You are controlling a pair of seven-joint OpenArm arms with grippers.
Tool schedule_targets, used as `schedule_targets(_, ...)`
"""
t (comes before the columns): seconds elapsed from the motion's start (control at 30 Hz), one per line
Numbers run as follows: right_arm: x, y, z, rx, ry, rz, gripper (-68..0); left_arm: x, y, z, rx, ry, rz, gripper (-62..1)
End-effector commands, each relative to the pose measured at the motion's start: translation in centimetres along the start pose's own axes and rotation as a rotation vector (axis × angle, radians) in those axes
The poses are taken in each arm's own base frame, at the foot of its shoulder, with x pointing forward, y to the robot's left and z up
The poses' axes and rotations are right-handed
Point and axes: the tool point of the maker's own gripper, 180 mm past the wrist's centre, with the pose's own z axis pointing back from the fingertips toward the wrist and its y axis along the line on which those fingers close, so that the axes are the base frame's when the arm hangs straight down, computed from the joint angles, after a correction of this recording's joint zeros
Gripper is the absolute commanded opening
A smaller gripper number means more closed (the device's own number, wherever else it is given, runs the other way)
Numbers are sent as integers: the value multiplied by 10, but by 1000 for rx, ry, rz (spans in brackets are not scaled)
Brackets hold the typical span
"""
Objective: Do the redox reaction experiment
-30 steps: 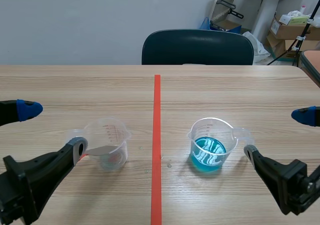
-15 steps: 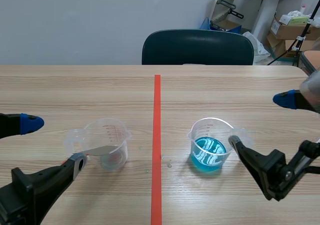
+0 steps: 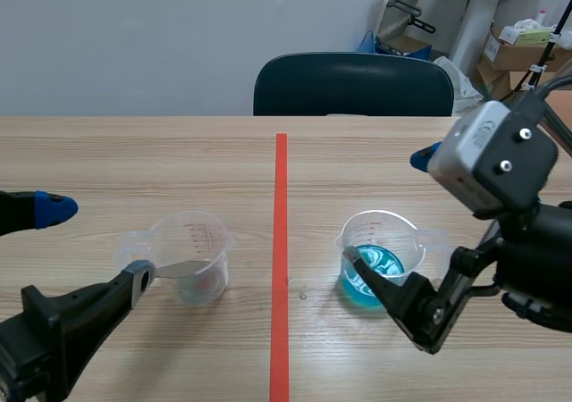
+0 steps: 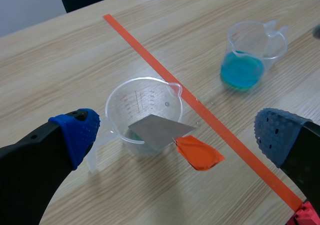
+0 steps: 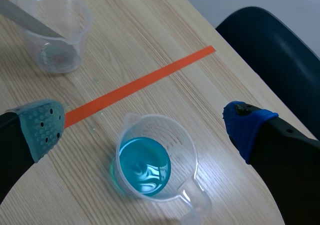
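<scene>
Right pincer (image 5: 145, 127) is spread wide open over the blue-liquid beaker (image 5: 145, 167); in the scene view one finger hides part of its front wall. At nine o'clock, across the tape line (image 3: 280, 268) on the counter (image 3: 179, 152), stands the clear beaker (image 4: 145, 110). A grey strip (image 4: 159, 130) leans inside it, its foot blurred. Left pincer (image 4: 177, 132) gapes open beside it.

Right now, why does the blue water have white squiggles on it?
Probably room light reflecting. Scene view: white swirls lie on the blue liquid in its clear cup. Right wrist view: fainter white streaks on it. Left wrist view: it looks plain blue.
</scene>
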Motion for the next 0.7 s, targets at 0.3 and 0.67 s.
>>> schedule_targets(0.3,39,28,-26,158,-113,131,4,16,44,29,129,-29,-97,14)
schedule_targets(0.67,58,69,-52,329,-226,148,4,1,36,88,122,-35,-93,14)
